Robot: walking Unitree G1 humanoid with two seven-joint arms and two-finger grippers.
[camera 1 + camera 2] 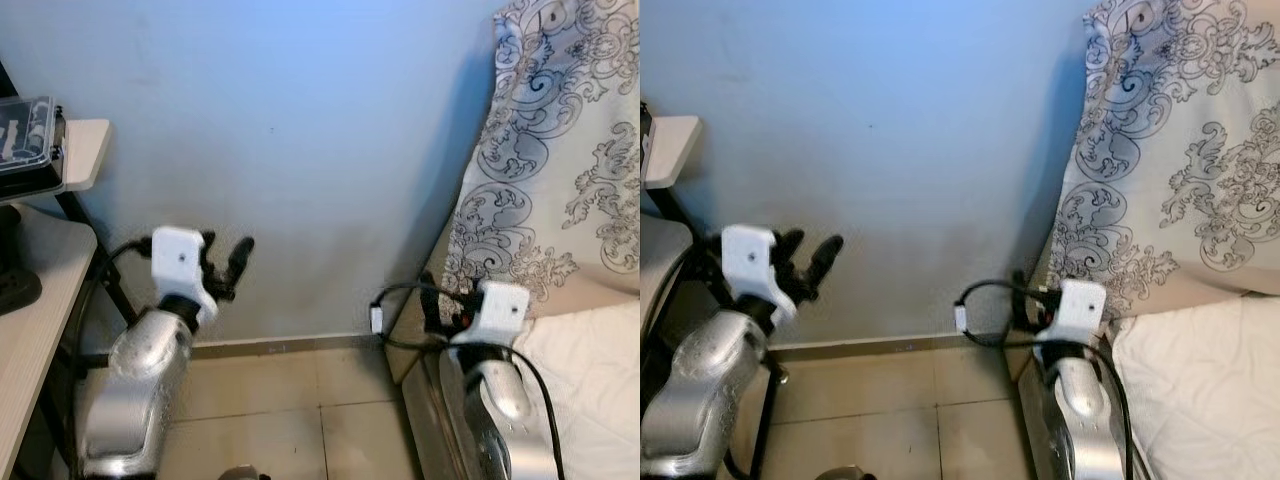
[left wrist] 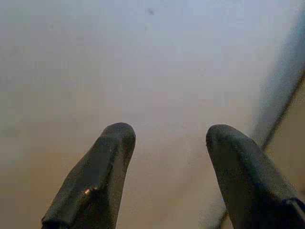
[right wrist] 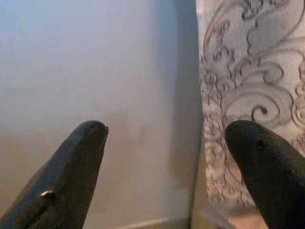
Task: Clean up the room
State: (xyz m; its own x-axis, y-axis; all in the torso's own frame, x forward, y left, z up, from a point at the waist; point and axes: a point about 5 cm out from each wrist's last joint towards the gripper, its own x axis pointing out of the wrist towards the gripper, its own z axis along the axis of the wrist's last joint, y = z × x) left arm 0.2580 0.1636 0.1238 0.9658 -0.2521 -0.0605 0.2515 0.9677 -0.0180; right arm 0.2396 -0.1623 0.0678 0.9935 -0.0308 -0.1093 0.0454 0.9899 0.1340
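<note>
I face a pale blue wall [image 1: 300,130] at close range, with both arms raised toward it. My left gripper [image 1: 226,255] is held up near the wall beside a desk, open, with nothing between its fingers [image 2: 107,167]. My right gripper [image 1: 440,300] points at the wall next to the bed's edge and is also open and empty, its fingers [image 3: 76,167] spread wide. A cloth with a grey scroll pattern [image 1: 560,150] hangs over the bed's headboard on the right, above a white mattress [image 1: 590,380].
A light wooden desk [image 1: 40,300] stands on the left, with a clear plastic box [image 1: 25,135] on a small shelf [image 1: 90,150] above it. Beige floor tiles [image 1: 290,400] lie below the skirting. A black cable with a white plug [image 1: 377,318] hangs by my right wrist.
</note>
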